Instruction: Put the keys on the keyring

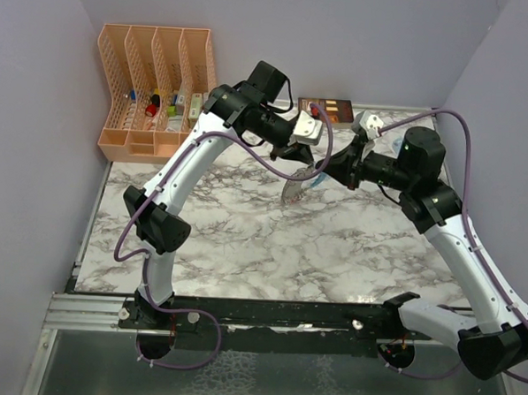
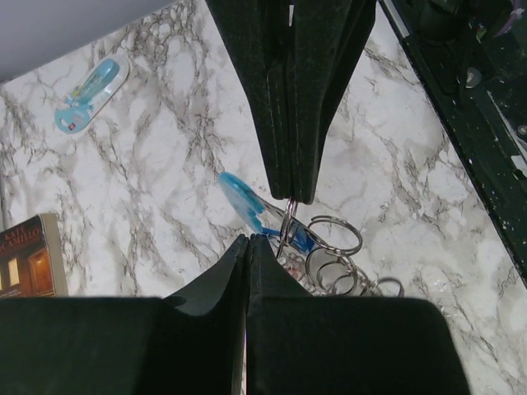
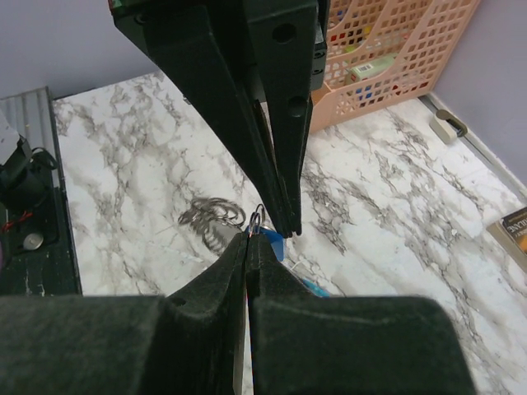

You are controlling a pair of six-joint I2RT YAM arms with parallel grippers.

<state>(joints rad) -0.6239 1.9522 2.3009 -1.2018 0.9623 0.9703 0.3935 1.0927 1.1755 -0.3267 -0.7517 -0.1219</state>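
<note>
Two grippers meet over the white marble table (image 1: pixel 244 241), toward its rear. One keyring (image 2: pixel 313 247), a loose bunch of grey metal rings with a curved light-blue strap, hangs between them, clear of the surface. The right gripper (image 3: pixel 249 240) is closed, pinching one thin wire ring. The left gripper (image 2: pixel 247 240) is closed, tips at the strap end; a hold cannot be confirmed. The keys cannot be made out. Also present: one pale-blue see-through object (image 2: pixel 90 86), one book (image 2: pixel 29 263), one peach four-slot organiser (image 3: pixel 395 58).
</note>
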